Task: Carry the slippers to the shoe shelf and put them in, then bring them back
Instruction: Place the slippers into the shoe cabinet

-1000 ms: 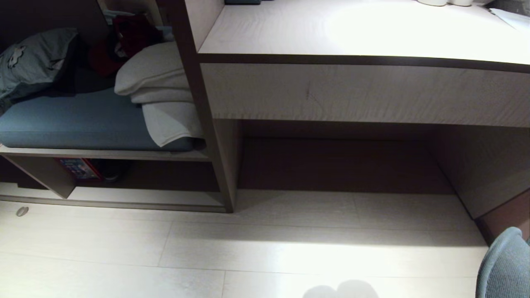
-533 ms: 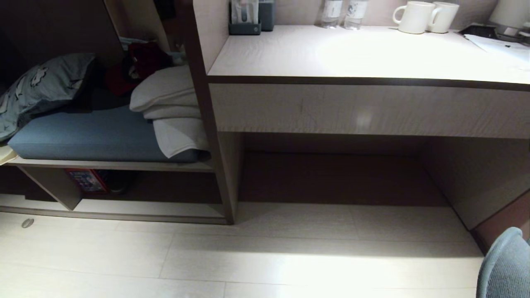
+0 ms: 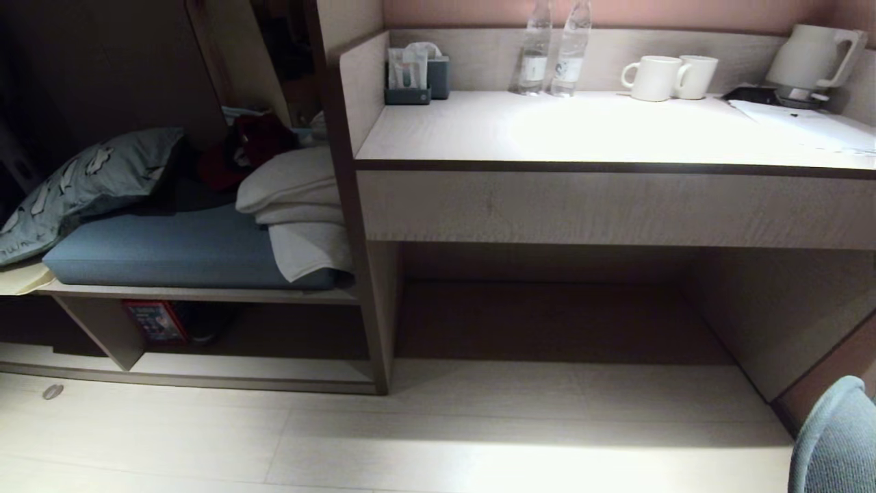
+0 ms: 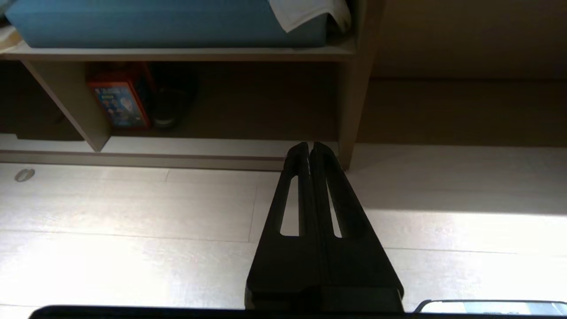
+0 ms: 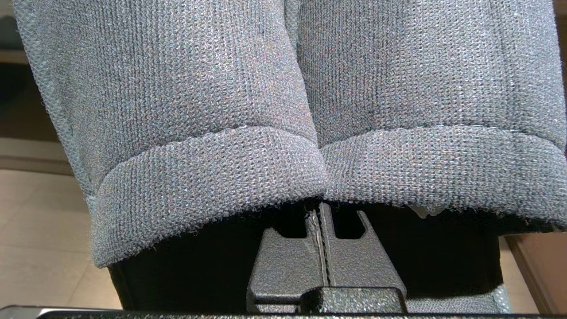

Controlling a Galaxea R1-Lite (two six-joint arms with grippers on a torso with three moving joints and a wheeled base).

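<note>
Right wrist view: right gripper (image 5: 322, 217) fingers pressed together on the slippers (image 5: 310, 115), a grey knitted pair side by side, hanging in front of the camera and filling most of the frame. In head view a grey-blue edge of the slippers (image 3: 831, 445) shows at 4 o'clock.

Left wrist view: left gripper (image 4: 310, 148) fingers together, holding nothing, above the pale floor (image 4: 133, 221), tips pointing toward the shoe shelf (image 4: 177, 146) at 12 o'clock.

Head view: shoe shelf (image 3: 205, 370) at 8 o'clock, under the blue cushion (image 3: 171, 246). Inside it, a red box (image 3: 156, 322) beside a dark object, just past the upright divider. Desk (image 3: 616, 137) at 1 o'clock carries two bottles (image 3: 551, 51), two mugs (image 3: 667, 77) and a kettle (image 3: 811, 58).
</note>
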